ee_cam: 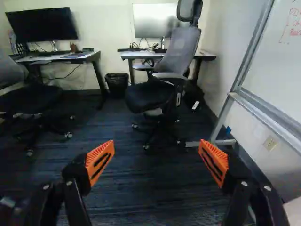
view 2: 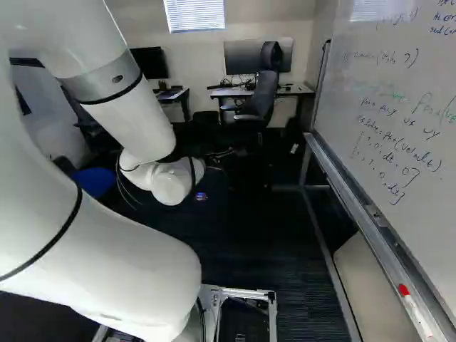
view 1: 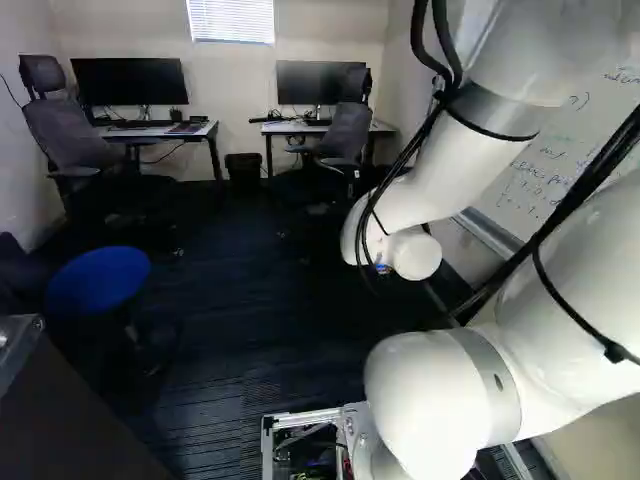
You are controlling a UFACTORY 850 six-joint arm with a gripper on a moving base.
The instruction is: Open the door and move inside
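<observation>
In the left base view, the arm (view 1: 440,400) is seen right of the middle, bent forward over the dark floor (view 1: 230,300); a blue stool (view 1: 98,278) is seen at the left; farther off, two benches (view 1: 275,127) are set near the back wall, each with a monitor (view 1: 128,82) on it and an office chair (view 1: 347,132) by it; a bin (view 1: 243,168) is placed between them.

In the right base view, the arm is seen left of the middle; a whiteboard (view 2: 399,121) covered in handwriting is seen along the right, and a red-capped marker (view 2: 415,310) is rested on its ledge (view 2: 385,224); a window blind (view 2: 194,16) is seen above, on the back wall.

In the wrist view, the claw (ee_cam: 157,145) is released, its orange pads (ee_cam: 100,161) held wide apart, with floor seen between them; one office chair is faced ahead, the whiteboard's frame is seen ahead to one side, and a wall outlet (ee_cam: 270,143) is set below the board; where the door is cannot be told.
</observation>
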